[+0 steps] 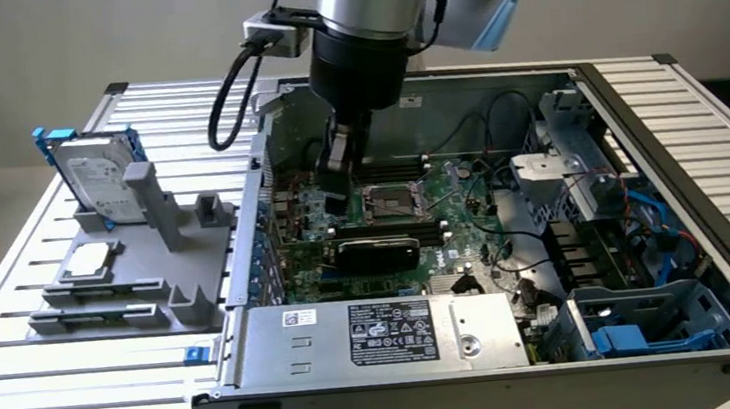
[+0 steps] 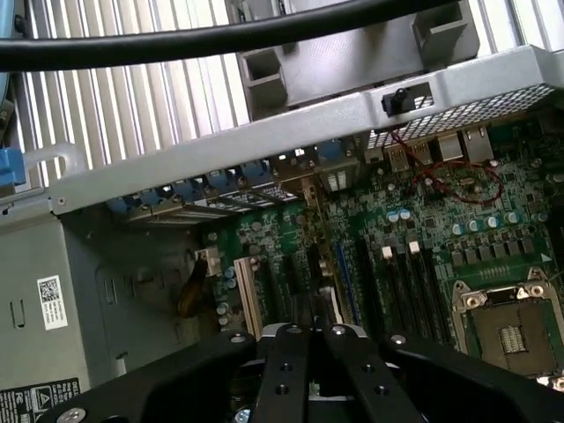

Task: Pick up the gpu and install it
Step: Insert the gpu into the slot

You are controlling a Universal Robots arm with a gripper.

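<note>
The gpu (image 1: 377, 254) shows as a black rectangular card standing on the green motherboard (image 1: 459, 183), between the CPU socket (image 1: 385, 203) and the power supply (image 1: 378, 334). My gripper (image 1: 336, 185) reaches down into the open computer case (image 1: 680, 134), just above the card toward the exterior view's left. It does not touch the card. In the wrist view my gripper (image 2: 313, 333) is shut, its black fingers pressed together with nothing visible between them. It hangs over the expansion slots (image 2: 291, 282) beside the memory slots (image 2: 401, 273).
A grey parts holder (image 1: 131, 277) on the slatted table carries a hard drive in a blue frame (image 1: 101, 175) and a small chip (image 1: 92, 256). The case wall (image 2: 291, 132) and a black cable (image 2: 220, 40) lie close to the wrist. Drive cages and wiring crowd the case's right side (image 1: 607, 211).
</note>
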